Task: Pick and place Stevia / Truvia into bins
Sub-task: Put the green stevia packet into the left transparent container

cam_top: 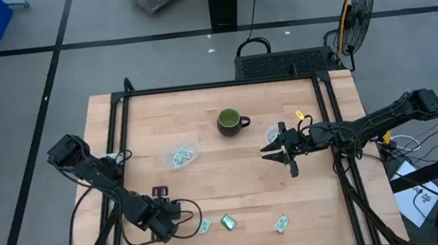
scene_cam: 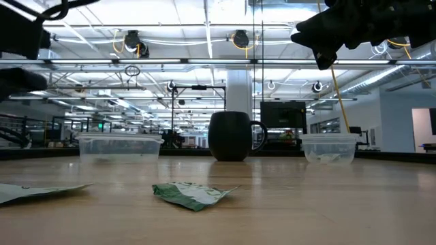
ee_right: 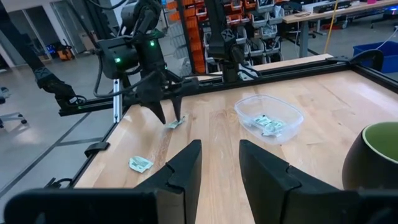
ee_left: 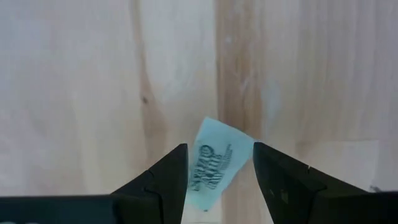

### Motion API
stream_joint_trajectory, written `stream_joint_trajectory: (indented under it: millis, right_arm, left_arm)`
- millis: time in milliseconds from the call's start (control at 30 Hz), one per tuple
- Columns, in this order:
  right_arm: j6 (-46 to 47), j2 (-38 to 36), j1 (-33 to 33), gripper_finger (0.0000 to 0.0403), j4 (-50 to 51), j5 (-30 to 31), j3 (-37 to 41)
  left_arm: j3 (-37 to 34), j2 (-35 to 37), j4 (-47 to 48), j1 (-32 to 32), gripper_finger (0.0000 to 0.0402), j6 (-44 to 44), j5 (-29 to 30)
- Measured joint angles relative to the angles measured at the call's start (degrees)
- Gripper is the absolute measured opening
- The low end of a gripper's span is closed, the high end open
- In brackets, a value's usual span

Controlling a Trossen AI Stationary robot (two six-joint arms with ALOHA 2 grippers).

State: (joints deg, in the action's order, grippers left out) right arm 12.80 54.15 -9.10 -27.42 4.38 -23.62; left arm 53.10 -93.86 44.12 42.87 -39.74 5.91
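Three packets lie flat near the table's near edge: a pale one (cam_top: 205, 226), a darker green one (cam_top: 228, 222) and another pale one (cam_top: 281, 224). My left gripper (cam_top: 182, 218) is open low over the first packet (ee_left: 217, 163), which shows between its fingers; I see no touch. The left clear bin (cam_top: 181, 153) holds packets (ee_right: 268, 123). The right clear bin (cam_top: 273, 135) holds a packet too (scene_cam: 330, 157). My right gripper (ee_right: 221, 163) is open and empty, high above the table (scene_cam: 320, 42) beside the right bin.
A dark green mug (cam_top: 231, 121) stands between the two bins, toward the far side. A black frame rail (cam_top: 223, 85) runs round the table top. Bare wood lies across the table's middle (cam_top: 233, 178).
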Motion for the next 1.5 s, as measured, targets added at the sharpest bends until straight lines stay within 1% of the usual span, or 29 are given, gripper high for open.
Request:
stream_joint_trajectory:
  millis: [133, 400, 833, 900, 967, 1267, 1300, 1433, 1500]
  right_arm:
    - [0.0, 0.0, 0.0, 0.01, 0.1, 0.0, 0.0]
    - [0.0, 0.0, 0.0, 0.01, 0.7, 0.0, 0.0]
    - [0.0, 0.0, 0.0, 0.01, 0.7, 0.0, 0.0]
    - [0.0, 0.0, 0.0, 0.01, 0.7, 0.0, 0.0]
    - [0.0, 0.0, 0.0, 0.01, 0.7, 0.0, 0.0]
    - [0.0, 0.0, 0.0, 0.01, 0.7, 0.0, 0.0]
    - [0.0, 0.0, 0.0, 0.01, 0.7, 0.0, 0.0]
    - [0.0, 0.0, 0.0, 0.01, 0.7, 0.0, 0.0]
    - [0.0, 0.0, 0.0, 0.01, 0.7, 0.0, 0.0]
  left_arm:
    - [-2.2, 0.0, -3.0, 0.0, 0.0186, -0.7, -1.7]
    - [-4.9, 0.3, -2.8, 0.0, 0.0186, -1.3, -1.6]
    - [-5.5, 0.2, -3.9, 0.0, 0.0183, 0.1, -0.4]
    - [-5.5, 0.2, -4.1, 0.0, 0.0171, 0.1, -0.4]
    - [-5.5, 0.1, -4.3, 0.0, 0.0148, 0.1, -0.8]
    - [-5.6, 0.1, -4.8, -0.1, 0.0013, -1.2, -0.5]
    - [-5.5, 0.1, -4.9, -0.2, 0.0008, -1.2, -0.4]
    - [-4.4, 0.0, -4.3, -0.3, 0.0014, -0.4, 0.3]
    - [-3.6, -0.3, -3.1, -0.6, 0.0012, 1.1, 2.2]
